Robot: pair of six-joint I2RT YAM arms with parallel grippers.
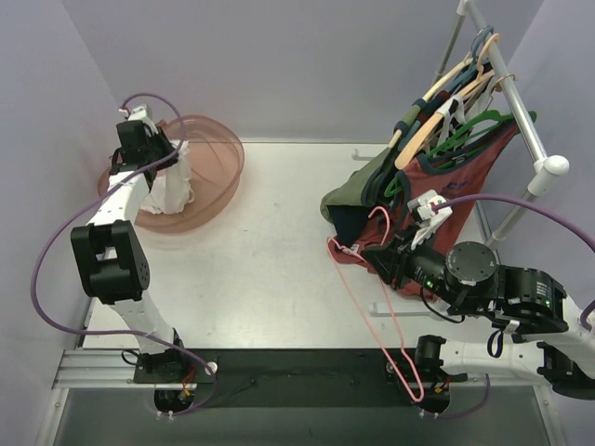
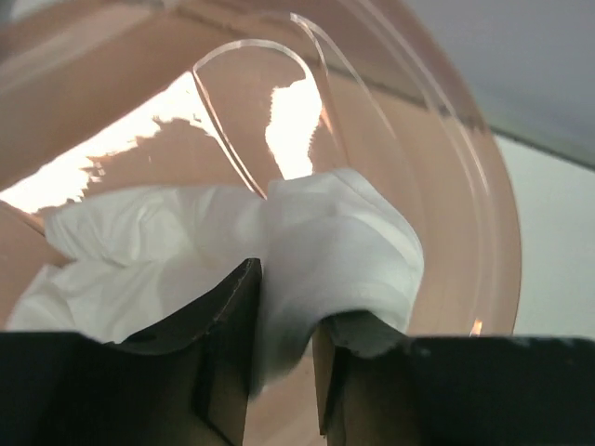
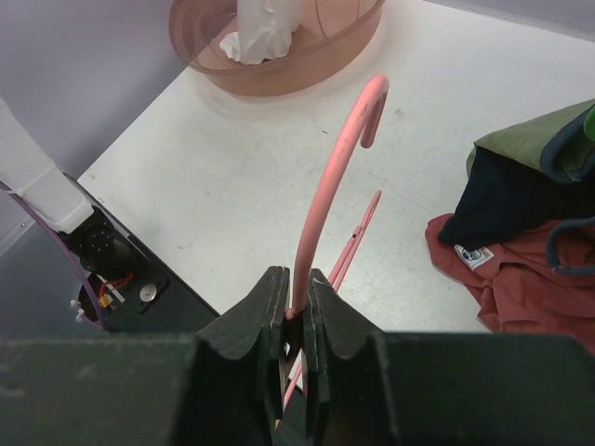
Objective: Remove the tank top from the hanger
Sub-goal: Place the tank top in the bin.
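L end effector (image 2: pixel 286 311) ajar round tank top (image 2: pixel 349 237); R end effector (image 3: pixel 296 290) tight on hanger (image 3: pixel 323 200)

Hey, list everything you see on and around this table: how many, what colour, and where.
tank top: one, white, bunched in the basket
basket: one, translucent pink, far left of the table
pink hanger: one, pink, near right, off the rack
rack: one, pale tube, far right
hung clothes: several, olive, navy and red, drooping from the rack onto the table
other hangers: several, wood, green and white, on the rack
table: one, white
left end effector: one, black, over the basket, tank top between its fingers
right end effector: one, black, shut on the pink hanger
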